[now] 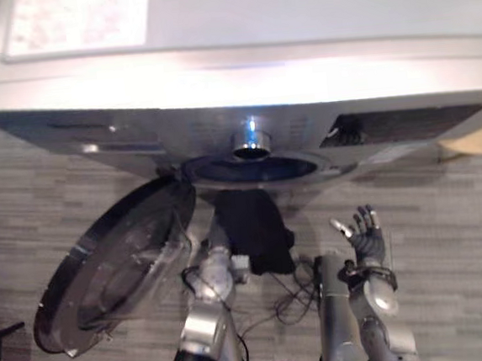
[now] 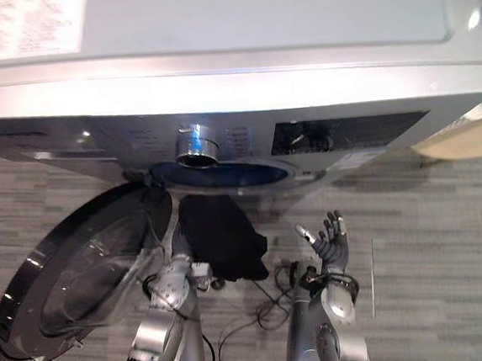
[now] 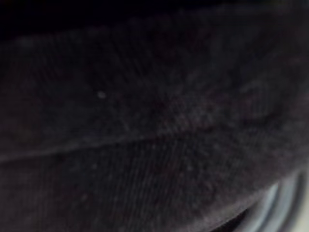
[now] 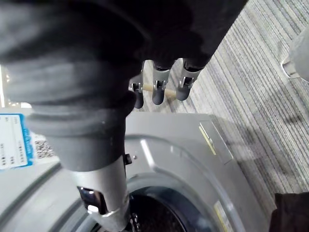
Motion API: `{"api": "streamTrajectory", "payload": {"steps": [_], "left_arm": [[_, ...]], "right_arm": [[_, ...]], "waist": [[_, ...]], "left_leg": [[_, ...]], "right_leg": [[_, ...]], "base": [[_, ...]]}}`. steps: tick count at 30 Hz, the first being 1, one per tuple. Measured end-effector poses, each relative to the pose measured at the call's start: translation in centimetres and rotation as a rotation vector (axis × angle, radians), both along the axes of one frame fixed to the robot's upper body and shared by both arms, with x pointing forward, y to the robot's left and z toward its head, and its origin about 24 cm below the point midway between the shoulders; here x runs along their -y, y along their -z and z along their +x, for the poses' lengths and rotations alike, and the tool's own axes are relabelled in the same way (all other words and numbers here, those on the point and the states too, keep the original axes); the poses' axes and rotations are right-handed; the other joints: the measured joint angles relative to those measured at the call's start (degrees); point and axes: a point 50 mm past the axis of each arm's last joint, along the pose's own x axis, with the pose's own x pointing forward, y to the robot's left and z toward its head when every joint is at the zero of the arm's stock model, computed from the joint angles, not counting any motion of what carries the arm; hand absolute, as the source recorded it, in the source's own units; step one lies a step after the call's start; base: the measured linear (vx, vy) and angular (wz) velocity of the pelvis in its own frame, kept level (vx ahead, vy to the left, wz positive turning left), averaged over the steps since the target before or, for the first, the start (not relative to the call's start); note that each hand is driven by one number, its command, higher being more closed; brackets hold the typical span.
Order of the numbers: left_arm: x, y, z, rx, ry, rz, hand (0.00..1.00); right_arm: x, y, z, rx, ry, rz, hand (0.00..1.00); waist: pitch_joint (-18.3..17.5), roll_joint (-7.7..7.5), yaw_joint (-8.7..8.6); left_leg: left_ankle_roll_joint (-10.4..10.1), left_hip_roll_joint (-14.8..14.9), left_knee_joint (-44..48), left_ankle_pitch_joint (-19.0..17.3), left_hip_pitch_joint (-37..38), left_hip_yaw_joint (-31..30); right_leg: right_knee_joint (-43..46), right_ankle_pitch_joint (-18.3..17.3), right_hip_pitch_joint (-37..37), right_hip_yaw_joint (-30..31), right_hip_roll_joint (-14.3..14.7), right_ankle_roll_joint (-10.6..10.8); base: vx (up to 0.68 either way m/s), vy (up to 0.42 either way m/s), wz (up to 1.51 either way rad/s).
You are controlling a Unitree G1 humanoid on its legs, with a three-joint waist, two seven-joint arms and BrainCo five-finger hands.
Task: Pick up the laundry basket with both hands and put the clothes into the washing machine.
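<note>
A silver front-loading washing machine [image 1: 241, 87] stands before me, its round door [image 1: 113, 268] swung wide open to the left. Just under the dark drum opening [image 1: 253, 169] hangs a black garment [image 1: 254, 230], its top edge at the opening's lower rim. My left arm [image 1: 206, 285] reaches up to the garment, and the cloth hides the hand; the same dark cloth [image 3: 154, 121] lies right against the left wrist camera. To the right of the garment my right hand [image 1: 366, 237] is raised with straight, spread fingers [image 4: 161, 87], open and holding nothing.
A chrome dial [image 1: 251, 139] juts out above the drum opening. The open door takes up the floor space on the left. Grey striped flooring [image 1: 457, 237] spreads to the right of my right hand. A pale wooden piece [image 2: 465, 140] stands at the machine's right corner.
</note>
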Motion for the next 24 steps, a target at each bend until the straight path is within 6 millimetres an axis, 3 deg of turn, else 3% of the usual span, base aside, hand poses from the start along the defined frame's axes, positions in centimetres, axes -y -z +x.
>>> {"api": "streamTrajectory", "payload": {"steps": [3, 7, 11, 15, 18, 24], "left_arm": [[0.9, -1.9, 2.8, 0.050, -0.005, -0.005, 1.00], [0.4, -6.5, 7.2, 0.152, -0.094, -0.042, 1.00], [-2.7, -11.5, 10.6, 0.251, -0.223, -0.053, 1.00], [-8.1, -18.6, 13.4, 0.355, -0.353, -0.079, 1.00], [-9.6, -21.1, 13.6, 0.401, -0.378, -0.095, 1.00], [-10.6, -31.9, 12.0, 0.663, -0.380, -0.113, 1.00]], "right_arm": [[0.2, -1.6, 0.9, 0.078, 0.045, 0.020, 0.00], [-0.1, -3.1, 2.1, 0.149, 0.074, 0.046, 0.00], [-1.0, -4.2, 2.9, 0.209, 0.042, 0.056, 0.00], [-1.4, -4.8, 3.0, 0.239, 0.020, 0.058, 0.00], [-1.5, -4.9, 2.9, 0.257, 0.005, 0.057, 0.00], [-1.3, -4.7, 2.4, 0.274, -0.008, 0.051, 0.00]], "waist": [[2.12, -0.45, -0.55], [4.46, -1.20, -1.76], [6.27, -2.71, -3.45], [7.02, -3.66, -5.29], [7.02, -3.67, -6.36], [7.02, -3.66, -6.61]], "left_leg": [[0.19, 0.76, 1.46, 0.06, -4.39, 0.18], [1.00, 3.08, 4.35, -0.40, -10.05, 0.57], [1.04, 5.58, 5.62, -0.54, -13.65, 1.66], [1.13, 9.86, 7.36, -0.60, -17.00, 3.75], [1.13, 10.93, 7.80, -0.60, -17.78, 4.03], [1.13, 12.89, 8.12, -0.59, -19.16, 4.30]], "right_leg": [[1.52, 0.17, -4.88, 1.14, 0.86, 0.34], [3.83, 0.50, -11.32, 2.68, 2.96, 1.00], [4.43, 1.31, -16.14, 4.46, 5.27, 1.95], [4.44, 3.85, -21.65, 7.03, 8.86, 4.07], [4.23, 4.06, -22.43, 7.18, 9.71, 4.25], [4.03, 5.08, -24.47, 7.05, 11.23, 3.91]], "base": [[-0.03, -0.012, -0.17], [0.01, -0.030, -0.27], [-0.01, -0.053, -0.39], [-0.02, -0.039, -0.57], [-0.01, -0.026, -0.25], [-0.02, -0.014, -0.17]]}}
